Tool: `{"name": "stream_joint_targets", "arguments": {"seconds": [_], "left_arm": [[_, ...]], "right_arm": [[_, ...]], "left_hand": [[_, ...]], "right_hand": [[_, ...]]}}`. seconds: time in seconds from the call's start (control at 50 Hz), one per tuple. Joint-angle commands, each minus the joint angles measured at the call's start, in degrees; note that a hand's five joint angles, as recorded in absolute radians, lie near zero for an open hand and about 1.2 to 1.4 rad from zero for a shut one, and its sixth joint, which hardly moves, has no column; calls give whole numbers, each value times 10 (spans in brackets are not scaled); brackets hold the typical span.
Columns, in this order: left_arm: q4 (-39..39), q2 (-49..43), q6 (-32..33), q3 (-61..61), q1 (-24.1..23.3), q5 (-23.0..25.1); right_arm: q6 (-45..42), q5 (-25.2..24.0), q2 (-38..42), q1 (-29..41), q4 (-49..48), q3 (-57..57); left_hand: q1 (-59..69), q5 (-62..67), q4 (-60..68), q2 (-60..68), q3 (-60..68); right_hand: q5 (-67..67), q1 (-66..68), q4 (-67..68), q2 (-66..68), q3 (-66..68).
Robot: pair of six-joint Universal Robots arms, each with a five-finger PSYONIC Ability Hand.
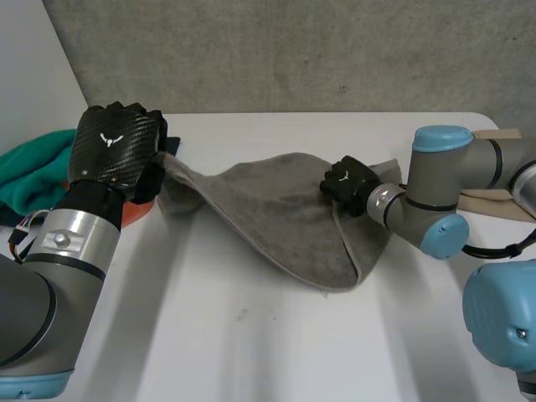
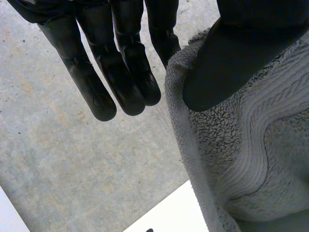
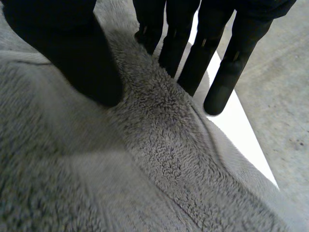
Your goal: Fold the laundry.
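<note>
A grey towel (image 1: 285, 218) lies crumpled across the middle of the white table (image 1: 251, 352). Its left corner is lifted off the table by my left hand (image 1: 117, 142). In the left wrist view the thumb (image 2: 227, 63) presses the towel (image 2: 241, 159) edge against the straight fingers (image 2: 120, 72). My right hand (image 1: 347, 184) rests low on the towel's right part, near its far edge. In the right wrist view a raised fold of the towel (image 3: 145, 169) runs between the thumb (image 3: 72, 58) and the fingers (image 3: 193, 53).
A teal cloth (image 1: 29, 172) is heaped at the table's far left, with an orange item (image 1: 134, 216) beside it under my left arm. A beige flat thing (image 1: 494, 201) lies behind my right arm. A grey wall (image 1: 293, 50) stands behind the table.
</note>
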Motion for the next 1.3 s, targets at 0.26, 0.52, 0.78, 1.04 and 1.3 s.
{"name": "stream_joint_targets", "arguments": {"seconds": [0.26, 0.52, 0.78, 1.04, 1.3], "left_arm": [[-39, 72, 3, 32, 76, 1], [-252, 107, 1, 154, 148, 4], [-368, -10, 6, 256, 159, 45], [-356, -329, 39, 537, 124, 27], [93, -368, 44, 700, 118, -4]], "right_arm": [[41, 92, -375, -70, -79, 271], [104, 61, -605, -171, 87, 302], [106, 52, -619, -180, 126, 353], [84, 154, -338, -149, 48, 184], [231, 185, -361, -129, -500, 208]], "left_hand": [[145, 133, 112, 113, 115], [145, 133, 112, 113, 115], [145, 133, 112, 113, 115], [145, 133, 112, 113, 115], [145, 133, 112, 113, 115]], "right_hand": [[168, 174, 161, 153, 162], [168, 174, 161, 153, 162], [168, 174, 161, 153, 162], [168, 174, 161, 153, 162], [168, 174, 161, 153, 162]]}}
